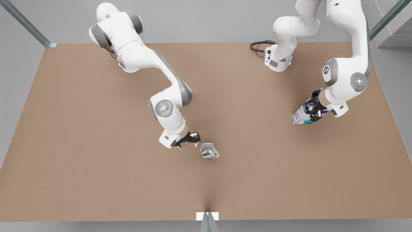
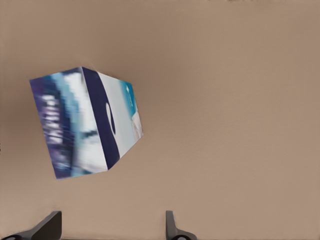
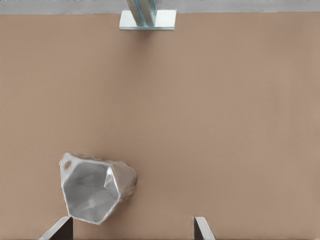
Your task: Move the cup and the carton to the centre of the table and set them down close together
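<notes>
The silvery faceted cup [image 1: 209,151] [image 3: 96,187] sits near the middle of the tan table [image 1: 96,161], its opening showing in the right wrist view. My right gripper [image 1: 192,139] [image 3: 132,226] is just beside it on the front view's left, open, with one fingertip [image 3: 62,227] close to the cup's rim. The white and dark blue carton [image 1: 301,116] [image 2: 85,122] is at the front view's right. My left gripper [image 1: 313,109] [image 2: 110,221] hovers over it, open and wider than the carton, and its fingertips [image 2: 171,222] are clear of the carton.
Both arm bases stand along the table's far edge, with a black cable [image 1: 259,48] by the one at the front view's right. A white bracket with a post [image 1: 207,216] marks the middle of the near edge. Bare tabletop lies between the cup and the carton.
</notes>
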### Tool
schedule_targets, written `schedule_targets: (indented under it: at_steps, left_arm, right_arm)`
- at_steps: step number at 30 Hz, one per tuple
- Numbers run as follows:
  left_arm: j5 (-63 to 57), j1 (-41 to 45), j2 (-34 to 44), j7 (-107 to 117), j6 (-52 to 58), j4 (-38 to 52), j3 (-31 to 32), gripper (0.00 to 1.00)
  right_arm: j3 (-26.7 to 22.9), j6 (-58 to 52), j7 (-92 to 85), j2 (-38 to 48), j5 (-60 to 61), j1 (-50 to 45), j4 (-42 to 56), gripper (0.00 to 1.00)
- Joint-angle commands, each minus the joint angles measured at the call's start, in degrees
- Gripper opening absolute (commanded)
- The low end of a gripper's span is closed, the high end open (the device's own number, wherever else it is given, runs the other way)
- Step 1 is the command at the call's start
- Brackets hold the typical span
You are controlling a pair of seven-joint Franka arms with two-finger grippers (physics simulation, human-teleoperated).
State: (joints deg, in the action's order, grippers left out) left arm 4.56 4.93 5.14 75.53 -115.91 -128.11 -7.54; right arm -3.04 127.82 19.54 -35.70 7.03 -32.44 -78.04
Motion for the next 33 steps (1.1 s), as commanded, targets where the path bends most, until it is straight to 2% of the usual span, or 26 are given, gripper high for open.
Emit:
schedule_targets:
  at_steps: [1,4,5,6,7,10,12,14,16,17,33]
  left_arm:
    - [2.6,0.3,0.6,0.1,-0.7,-0.5,-0.9,1.0]
    - [3.7,0.3,2.5,1.2,-2.8,-4.2,-1.3,1.0]
    - [3.7,0.3,2.9,1.2,-2.8,-4.7,-1.3,1.0]
    - [3.6,0.3,2.8,1.1,-3.2,-4.7,-1.3,1.0]
    - [3.6,0.3,2.8,1.1,-3.2,-4.7,-1.3,1.0]
    - [3.5,0.3,2.9,-1.8,-3.2,-5.2,-1.3,1.0]
    - [3.2,0.3,2.8,-3.3,-3.3,-6.6,-1.4,1.0]
    - [3.1,0.3,2.9,-3.5,-4.3,-7.9,-1.7,1.0]
    - [3.0,0.3,2.8,-4.7,-5.2,-7.8,-2.6,1.0]
    - [3.0,0.3,2.8,-5.0,-5.8,-7.8,-2.8,1.0]
    - [-1.5,0.3,2.4,-7.1,-7.6,-8.7,-8.3,1.0]
  right_arm:
    - [0.0,0.0,-1.5,0.5,0.0,1.2,-0.4,1.0]
    - [-2.9,-9.7,-3.6,7.6,0.6,6.6,-2.4,1.0]
    - [-3.4,-10.0,-8.7,10.6,0.3,9.6,-3.8,1.0]
    - [-4.9,-15.9,-11.8,14.9,0.0,12.9,-4.9,1.0]
    - [-5.0,-16.6,-17.2,19.4,0.0,15.5,-9.3,1.0]
    - [-8.2,-21.0,-17.7,22.3,-4.1,17.7,-8.6,1.0]
    - [-8.4,-26.3,-26.2,25.4,-4.3,23.9,-8.7,1.0]
    - [-7.9,-27.7,-28.7,26.6,-4.6,28.5,-9.1,1.0]
    - [-0.1,-29.2,-28.4,27.4,-6.1,35.3,-9.3,1.0]
    - [0.6,-29.0,-28.4,27.6,-6.1,35.4,-9.2,1.0]
    - [0.0,-29.5,-28.5,25.5,-5.7,35.5,-3.8,1.0]
